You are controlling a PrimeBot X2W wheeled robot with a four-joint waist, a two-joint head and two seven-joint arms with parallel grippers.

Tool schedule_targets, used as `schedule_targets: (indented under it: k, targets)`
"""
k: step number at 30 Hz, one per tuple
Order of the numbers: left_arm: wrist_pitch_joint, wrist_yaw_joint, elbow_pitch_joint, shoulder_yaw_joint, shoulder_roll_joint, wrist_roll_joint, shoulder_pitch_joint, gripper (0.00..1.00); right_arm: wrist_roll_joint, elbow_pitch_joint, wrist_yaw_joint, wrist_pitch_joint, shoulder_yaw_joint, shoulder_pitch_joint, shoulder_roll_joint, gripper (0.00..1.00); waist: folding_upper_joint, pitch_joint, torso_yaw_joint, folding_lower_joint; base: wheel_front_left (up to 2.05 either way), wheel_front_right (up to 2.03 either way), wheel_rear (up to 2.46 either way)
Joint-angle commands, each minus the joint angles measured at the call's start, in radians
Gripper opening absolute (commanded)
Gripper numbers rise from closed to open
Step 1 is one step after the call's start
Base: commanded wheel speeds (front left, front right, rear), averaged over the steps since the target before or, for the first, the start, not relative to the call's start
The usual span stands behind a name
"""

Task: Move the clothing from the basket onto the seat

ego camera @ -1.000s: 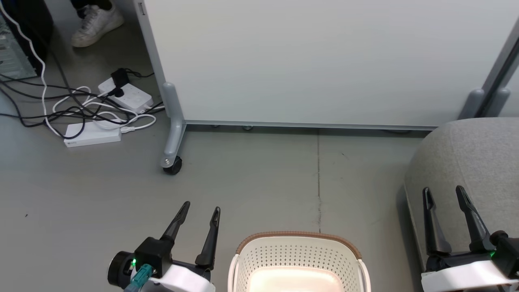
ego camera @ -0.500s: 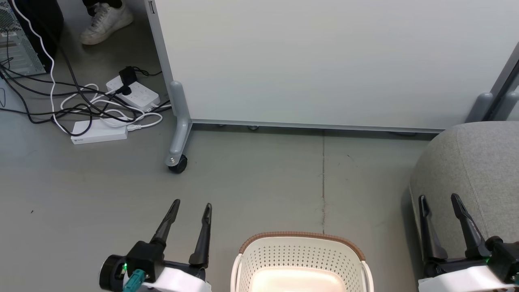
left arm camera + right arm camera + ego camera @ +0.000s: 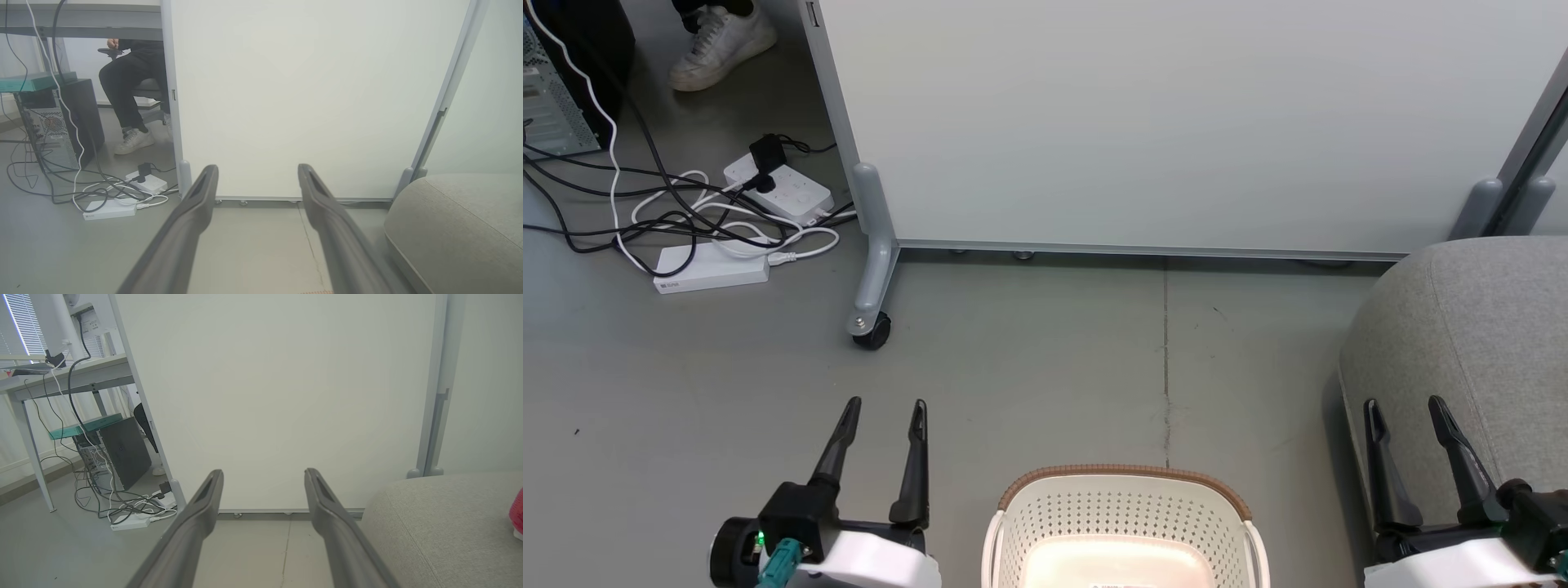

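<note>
Left gripper (image 3: 885, 402) has drifted out toward 7 o'clock and right gripper (image 3: 1403, 402) sunk at 4 o'clock, both spread and empty, basket (image 3: 1123, 475) at 6 o'clock looks bare, red clothing (image 3: 518, 514) peeks at right wrist view's 3 o'clock on the seat (image 3: 1478, 327), so likely done

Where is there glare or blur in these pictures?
Head view: the floor of the cream-white perforated plastic basket is blown out to a warm glow. Left wrist view: the left gripper, long dark fingers spread, goes soft near the bottom edge. Right wrist view: the white window blinds are brightly backlit.
</note>
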Motion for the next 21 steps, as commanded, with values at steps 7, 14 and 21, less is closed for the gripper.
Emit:
schedule_targets:
  k: [7,14,21]
  targets:
    - [-0.001,-0.020,0.035,-0.013,0.003,0.006,-0.007,1.00,-0.010,0.004,0.001,-0.005,0.001,0.000,-0.003,1.00,0.0000,-0.001,-0.006,0.0000,0.00,0.00,0.00]
    - [-0.001,-0.067,0.055,-0.016,0.003,-0.004,-0.013,1.00,-0.011,0.007,0.001,-0.005,0.001,0.003,-0.003,1.00,0.0000,-0.003,-0.010,0.0000,0.00,0.00,0.00]
    - [-0.001,-0.094,0.007,0.000,0.003,-0.030,0.006,1.00,-0.020,0.008,0.001,-0.005,-0.003,0.000,-0.004,1.00,0.0000,-0.001,-0.012,0.0000,0.00,0.00,0.00]
